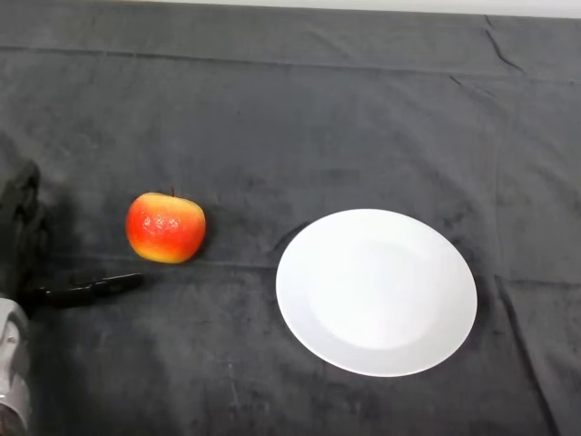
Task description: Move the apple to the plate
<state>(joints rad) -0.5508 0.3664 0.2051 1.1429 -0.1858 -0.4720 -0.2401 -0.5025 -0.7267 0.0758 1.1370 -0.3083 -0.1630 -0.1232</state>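
At the table's nine o'clock edge, the robot's left hand moves in with fingers spread and released, grasping nothing, its thumb stretched toward the apple resting on the dark cloth just beside it. A sound grasp would likely close around the fruit's middle. At four o'clock from the apple, the white plate holds nothing.

A dark grey cloth covered the whole desk, with shallow creases running across it near the far edge and at the right. A pale strip showed beyond the far edge.
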